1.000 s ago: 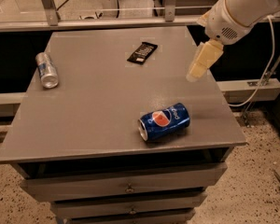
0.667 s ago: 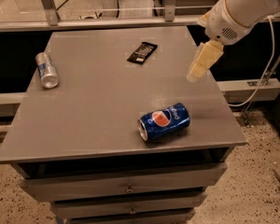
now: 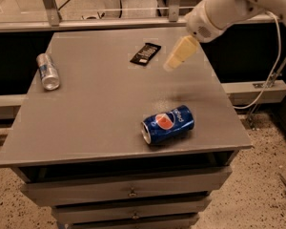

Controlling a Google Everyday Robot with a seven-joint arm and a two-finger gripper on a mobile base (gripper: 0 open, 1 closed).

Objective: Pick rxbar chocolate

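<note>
The rxbar chocolate (image 3: 145, 54) is a small flat black wrapper with white lettering, lying at the back middle of the grey table (image 3: 100, 104). My gripper (image 3: 174, 63) hangs from the white arm coming in from the upper right. Its cream-coloured fingers point down and to the left, just right of the bar and above the table. It holds nothing that I can see.
A blue Pepsi can (image 3: 168, 124) lies on its side near the front right. A silver can (image 3: 47, 71) lies on its side at the left edge. Drawers sit below the tabletop. A white cable hangs at the right.
My gripper has moved left toward the bar. The bar and both cans have not moved.
</note>
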